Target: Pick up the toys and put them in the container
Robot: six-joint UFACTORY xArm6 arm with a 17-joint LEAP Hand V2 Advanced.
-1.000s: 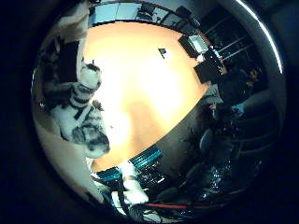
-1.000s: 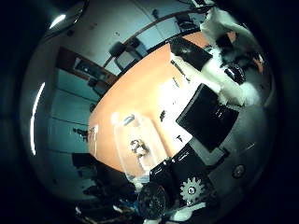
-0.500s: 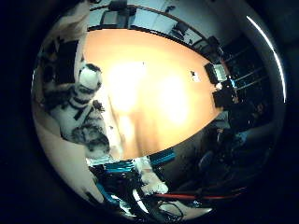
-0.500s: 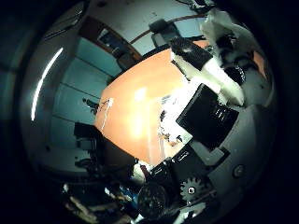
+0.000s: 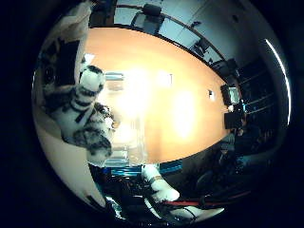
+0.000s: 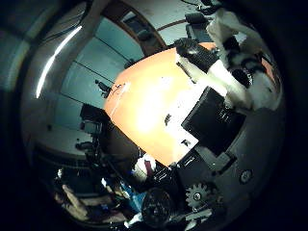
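A grey, white and black striped plush toy (image 5: 80, 118) fills the side of the little finger side view, close to my palm. My right hand (image 6: 226, 91) has its white and black fingers (image 5: 64, 59) curled against the toy and holds it above the orange table (image 5: 190, 109). Just beyond the toy, a clear plastic container (image 5: 130, 137) stands on the table near its edge. A small dark thing (image 5: 103, 110) shows through its wall beside the toy. The thumb side view shows my fingers and a stretch of table (image 6: 144, 101).
Office chairs (image 5: 152, 10) line the far side of the long table. A screen (image 5: 231, 95) and a small dark object (image 5: 210, 93) sit near its far end. A white part of the arm (image 5: 159, 187) shows below the table edge.
Both views have swung as the hand turned. The clear container now sits right behind the held toy. The toy stays in the fingers.
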